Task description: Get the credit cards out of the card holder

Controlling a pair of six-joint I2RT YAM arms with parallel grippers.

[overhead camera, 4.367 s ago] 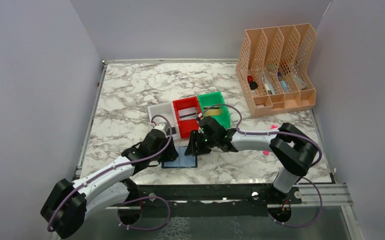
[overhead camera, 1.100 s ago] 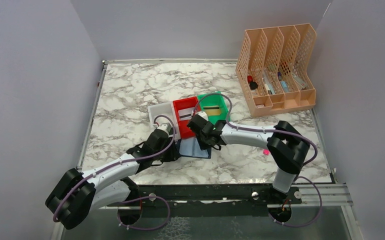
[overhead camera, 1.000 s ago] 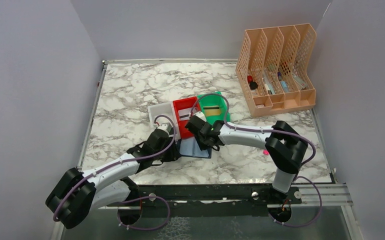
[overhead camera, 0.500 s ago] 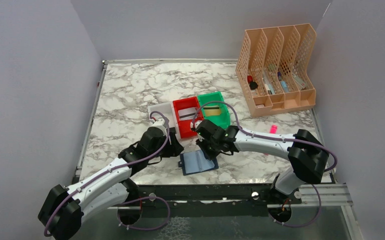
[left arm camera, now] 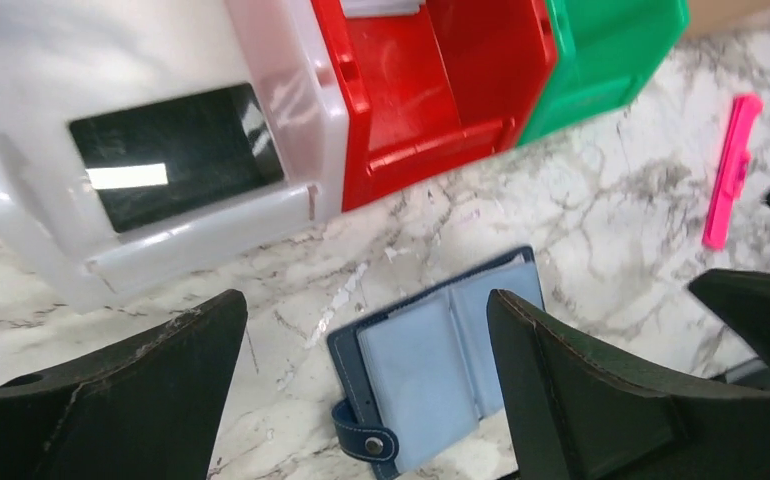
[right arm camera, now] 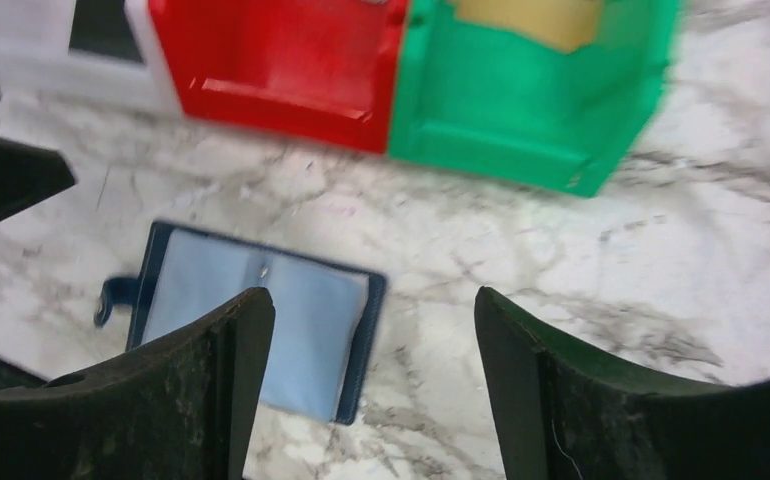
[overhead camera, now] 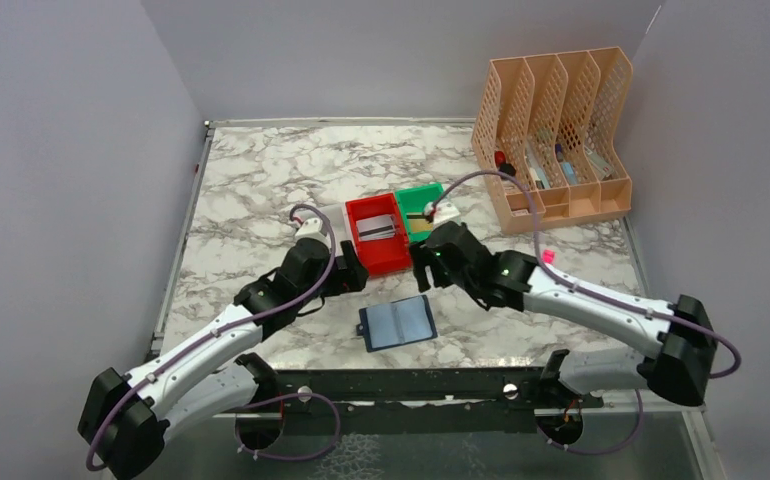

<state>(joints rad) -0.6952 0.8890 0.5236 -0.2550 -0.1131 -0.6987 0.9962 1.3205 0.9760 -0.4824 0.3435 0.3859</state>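
Overhead, the small dark navy-blue folding card holder [overhead camera: 396,323] lies open and flat near the front edge of the grey-veined white marble table [overhead camera: 251,180], with its pale-blue sleeves facing up. The left gripper [overhead camera: 357,276] and the right gripper [overhead camera: 418,268] hang just behind it, one to either side, and neither touches it. Behind them three plastic bins stand in a row: a white bin [overhead camera: 333,214], a red bin [overhead camera: 386,262] and a green bin [overhead camera: 416,200]. A thin silvery-grey credit card [overhead camera: 378,231] lies in the red bin. A peach lattice file rack [overhead camera: 551,130] stands at the far right, and a small pink stick [overhead camera: 547,257] lies on the table beside the right arm.

From the left wrist, the left gripper's jaws are spread wide with nothing in them. The card holder shows between the fingers [left arm camera: 111,400] on the table below, its snap tab at the near corner. A flat black credit card [left arm camera: 176,155] lies in the white bin.

From the right wrist, the right gripper's jaws are also spread wide and empty above the open card holder. A tan-gold credit card [right arm camera: 526,18] lies in the green bin. This view is smeared, so I cannot tell whether any sleeve holds a card.
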